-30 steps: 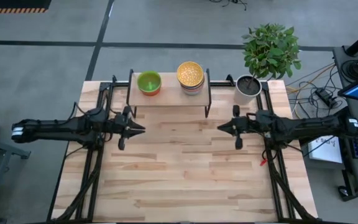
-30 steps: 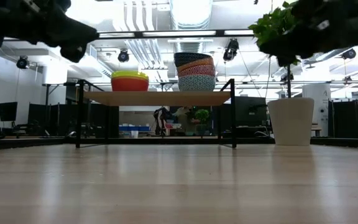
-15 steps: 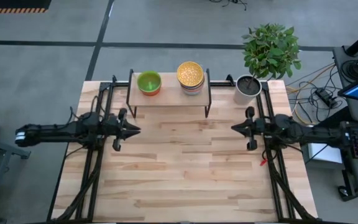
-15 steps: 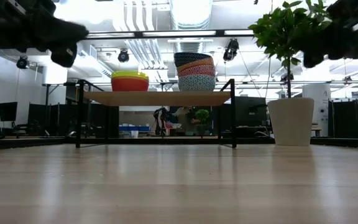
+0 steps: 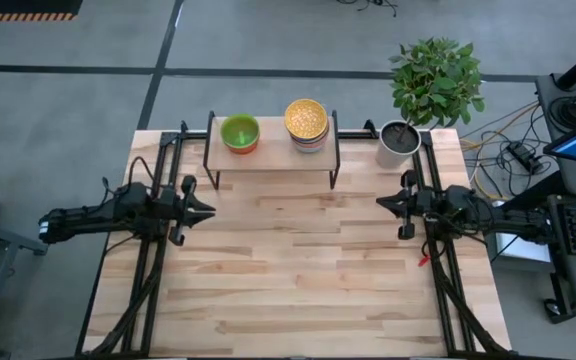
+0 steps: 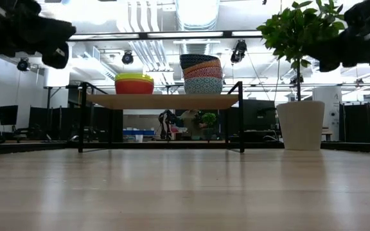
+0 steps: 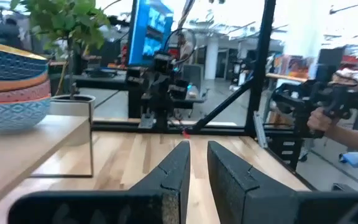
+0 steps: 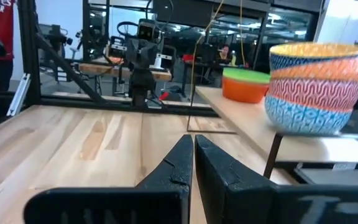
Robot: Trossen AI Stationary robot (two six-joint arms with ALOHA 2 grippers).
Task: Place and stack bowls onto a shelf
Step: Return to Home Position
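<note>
Two stacks of bowls stand on the shelf at the table's far edge. The left stack is green over yellow over orange. The right stack is taller, gold inside on top, with a blue-white patterned bowl at the bottom. My left gripper hangs above the table near its left side, fingers close together, holding nothing. My right gripper hangs near the right side, shut and empty. Both point toward the table's middle.
A white pot with a green plant stands on the table right of the shelf. Bare wooden tabletop lies between the arms and toward the near edge. A person's hand shows beyond the table.
Both arms have drawn back from the table's middle: the left gripper toward the left edge, the right gripper toward the right edge. The bowls and the shelf have stayed where they were.
</note>
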